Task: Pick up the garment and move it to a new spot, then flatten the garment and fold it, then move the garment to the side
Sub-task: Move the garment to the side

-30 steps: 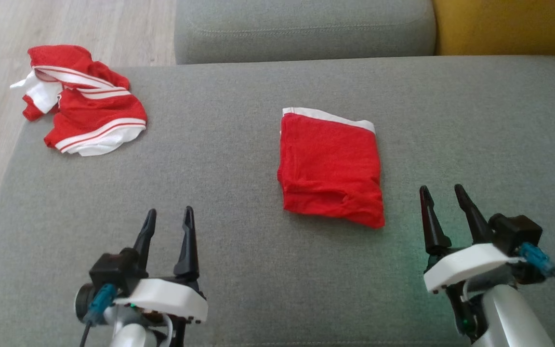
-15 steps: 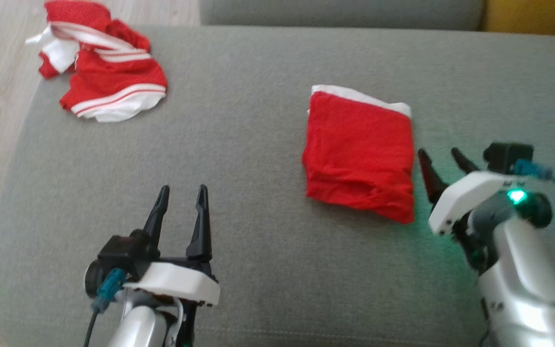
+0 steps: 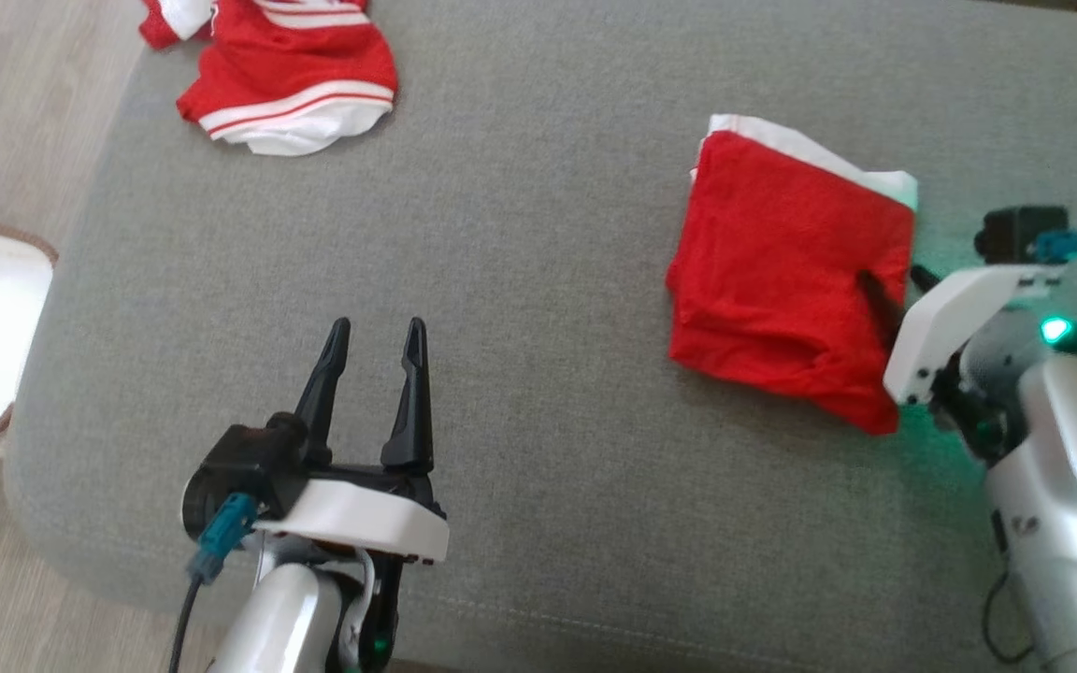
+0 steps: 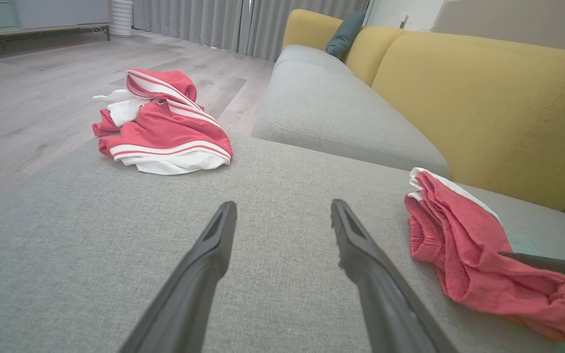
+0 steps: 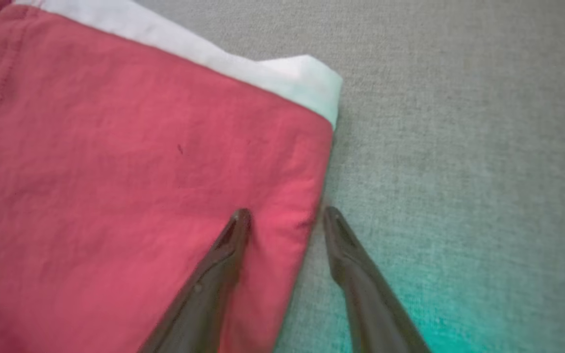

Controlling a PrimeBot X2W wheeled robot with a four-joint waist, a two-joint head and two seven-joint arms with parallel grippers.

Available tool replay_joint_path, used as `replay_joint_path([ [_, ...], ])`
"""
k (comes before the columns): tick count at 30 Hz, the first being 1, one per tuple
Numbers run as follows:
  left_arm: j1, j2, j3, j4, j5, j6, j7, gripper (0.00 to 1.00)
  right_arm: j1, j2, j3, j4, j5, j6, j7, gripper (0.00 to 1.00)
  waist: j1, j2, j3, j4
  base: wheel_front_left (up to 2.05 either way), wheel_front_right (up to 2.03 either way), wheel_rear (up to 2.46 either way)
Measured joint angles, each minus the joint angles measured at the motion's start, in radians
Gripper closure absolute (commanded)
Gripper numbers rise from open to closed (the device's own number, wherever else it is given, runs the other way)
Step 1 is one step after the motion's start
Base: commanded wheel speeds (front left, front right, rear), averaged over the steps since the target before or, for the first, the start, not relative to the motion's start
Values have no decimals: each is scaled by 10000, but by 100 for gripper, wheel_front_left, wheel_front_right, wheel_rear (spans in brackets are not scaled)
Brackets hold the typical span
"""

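Nearest the camera, the left gripper [image 3: 378, 324] hung over the grey seat cushion [image 3: 520, 280], fingers spread wide with nothing between them. Over on the right was the action. The right gripper [image 3: 894, 279] sat at the right-hand edge of the folded red garment [image 3: 782, 252], jaws parted and straddling that edge. One finger was on the cloth and the other on the cushion just beside it, with no pinch made yet. The garment lay flat on the cushion as a neat rectangle, a white band showing along its far edge. By the look of it, the flattening and folding were done and only the last move to the side was left, with the grab for it being lined up. Farther off, near the cushion's far left corner, a crumpled red-and-white striped garment [image 3: 291, 75] lay in a heap, well apart. No brand, label or readable writing showed on either garment or on the grippers.
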Motion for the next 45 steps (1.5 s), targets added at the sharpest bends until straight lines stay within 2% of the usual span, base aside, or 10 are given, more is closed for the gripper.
replay_joint_path([
  [2, -8, 0, 2, -65, 0, 42, 0, 0, -179, -54, 35, -4, 201, 0, 165, 78, 0, 0, 114, 33, 0, 0, 0],
  [3, -34, 0, 12, -104, 2, 75, 0, 0, -260, -59, 69, -6, 303, 0, 226, 100, 0, 0, 175, 32, 0, 0, 0],
  [10, -460, -2, 109, -395, 153, 71, 0, 0, -582, -188, 462, -299, 518, 2, 61, 100, 1, 0, 538, -353, 0, 0, 0],
  [19, -789, -4, 305, -533, 648, -117, 0, 0, -1205, -706, 418, -736, 370, 2, -132, 100, 0, 0, 943, -1407, 0, 0, 0],
  [28, -1316, 10, 479, -554, 1329, -550, 0, 0, -1924, -966, 25, -1220, 125, 2, -203, 100, 0, 0, 1577, -3115, 0, 0, 0],
  [37, -1764, 125, 364, -554, 1716, -802, -2, 0, -2306, -857, -426, -1266, -169, 2, -479, 100, 1, 0, 2336, -4592, 0, 0, 0],
  [41, -1917, 128, 299, -552, 1743, -811, -2, 0, -2305, -853, -681, -1122, -407, 2, -591, 100, 0, 0, 2575, -4878, 0, 0, 0],
  [45, -1992, 134, 274, -554, 1795, -819, -2, 0, -2426, -980, -968, -777, -1074, 2, -813, 100, -1, 0, 2680, -4808, 0, 0, 0],
])
